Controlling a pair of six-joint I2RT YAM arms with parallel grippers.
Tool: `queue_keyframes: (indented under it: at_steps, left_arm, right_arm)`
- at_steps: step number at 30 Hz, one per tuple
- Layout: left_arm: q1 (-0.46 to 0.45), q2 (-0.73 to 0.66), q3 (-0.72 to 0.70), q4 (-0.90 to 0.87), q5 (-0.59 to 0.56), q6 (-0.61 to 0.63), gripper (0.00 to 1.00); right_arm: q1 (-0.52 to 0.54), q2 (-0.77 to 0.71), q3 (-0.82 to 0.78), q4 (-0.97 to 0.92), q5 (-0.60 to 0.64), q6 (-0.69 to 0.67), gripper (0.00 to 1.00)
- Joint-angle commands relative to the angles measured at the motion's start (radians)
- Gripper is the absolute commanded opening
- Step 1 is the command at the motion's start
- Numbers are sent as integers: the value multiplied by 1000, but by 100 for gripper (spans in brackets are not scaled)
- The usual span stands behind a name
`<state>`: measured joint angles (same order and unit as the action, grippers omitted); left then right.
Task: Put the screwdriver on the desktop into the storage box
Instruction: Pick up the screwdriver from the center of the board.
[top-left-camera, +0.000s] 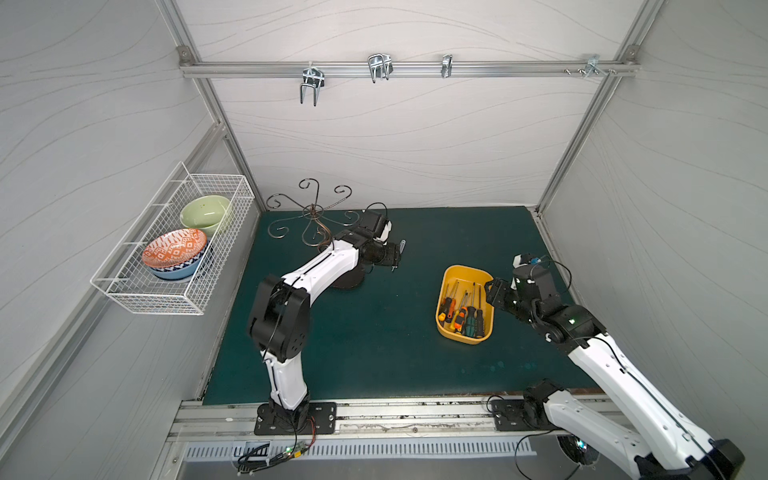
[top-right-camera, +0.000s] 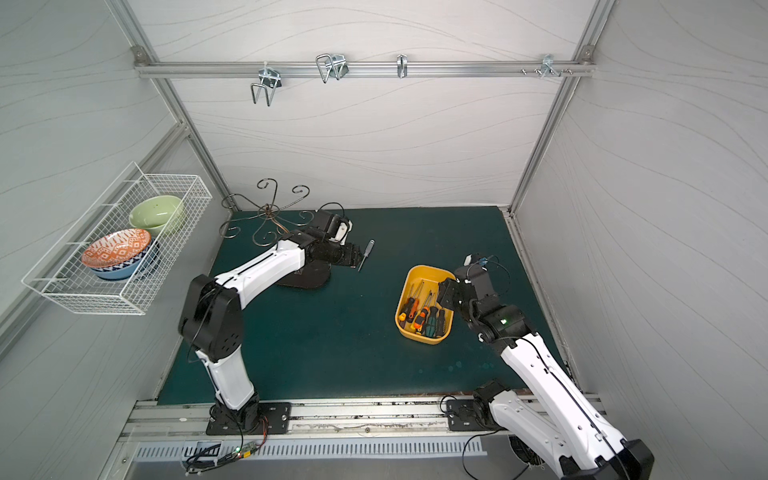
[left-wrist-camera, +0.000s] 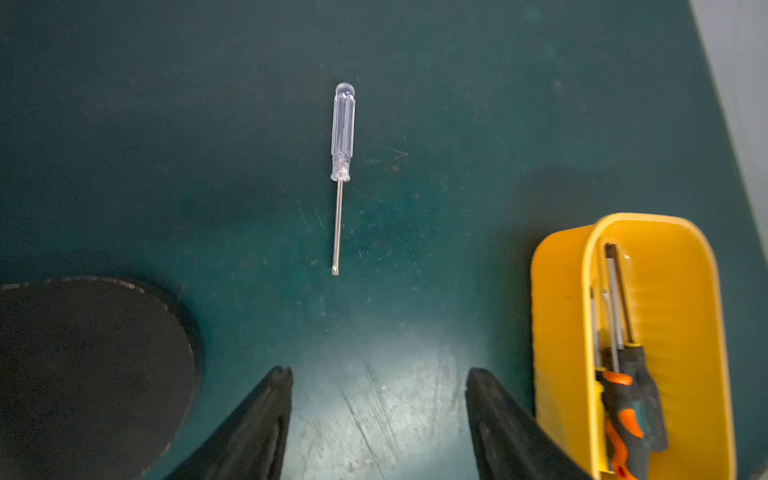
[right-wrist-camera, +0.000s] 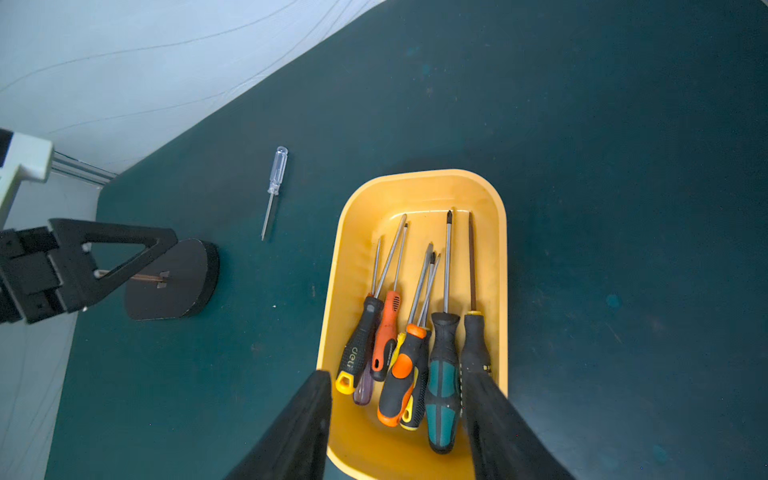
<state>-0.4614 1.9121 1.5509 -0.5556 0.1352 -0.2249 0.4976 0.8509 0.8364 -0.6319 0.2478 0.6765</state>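
Plainly, the clear-handled screwdriver (left-wrist-camera: 341, 166) lies flat on the bench (left-wrist-camera: 166, 124), apart from the yellow storage box (left-wrist-camera: 557, 316) and ahead of the left tool (left-wrist-camera: 378, 374), whose jaws stand apart with nothing between them; the right tool (right-wrist-camera: 397, 376) hangs over the box, jaws likewise apart and empty. Several other screwdrivers (right-wrist-camera: 442, 357) lie in the box, handles toward the right tool

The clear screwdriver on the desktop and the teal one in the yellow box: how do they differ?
The clear screwdriver has a thin transparent handle; the teal screwdriver has a thick coloured grip. The first lies on the desktop, handle toward the back wall; the second lies in the storage box, handle toward the front. Both have metal shafts.
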Motion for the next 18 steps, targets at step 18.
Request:
queue_keyframes:
  at_steps: [18]
  left_arm:
    - [-6,420,397,-132,-103,131,51]
  right_arm:
    - [-72,42,-17,4,-42,-25,55]
